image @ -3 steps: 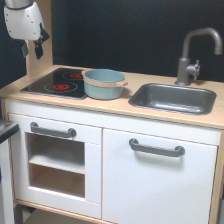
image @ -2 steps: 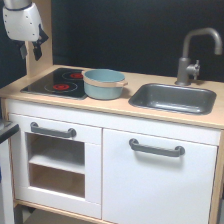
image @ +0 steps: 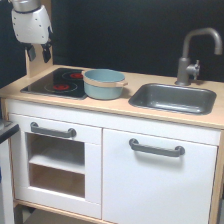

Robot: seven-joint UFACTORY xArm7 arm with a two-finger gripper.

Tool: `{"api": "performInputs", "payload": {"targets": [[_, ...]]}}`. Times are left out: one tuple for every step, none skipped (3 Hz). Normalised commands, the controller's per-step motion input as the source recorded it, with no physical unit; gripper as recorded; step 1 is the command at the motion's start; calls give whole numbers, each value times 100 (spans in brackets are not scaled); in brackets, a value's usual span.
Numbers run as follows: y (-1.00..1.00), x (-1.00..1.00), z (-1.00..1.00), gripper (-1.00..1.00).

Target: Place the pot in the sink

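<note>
The light-blue pot (image: 103, 83) with a tan rim band stands on the wooden counter, at the right edge of the black two-burner stovetop (image: 56, 83). The dark grey sink (image: 173, 98) is set in the counter to the exterior view's right of the pot and holds nothing. My gripper (image: 39, 52) hangs under the white arm at the top left, above the stovetop's back left corner, well apart from the pot. Its two dark fingers are spread with nothing between them.
A grey faucet (image: 192, 55) rises behind the sink. A wooden side panel (image: 34, 65) stands behind the gripper. Below the counter are a white cupboard door and an oven front with grey handles (image: 156, 148). The backdrop is dark.
The gripper has drifted a little to the exterior view's right and slightly down. The pot has not moved.
</note>
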Motion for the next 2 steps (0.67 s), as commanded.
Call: {"api": "performInputs", "payload": {"targets": [[21,100,-60,85],[0,32,-100,91]]}}
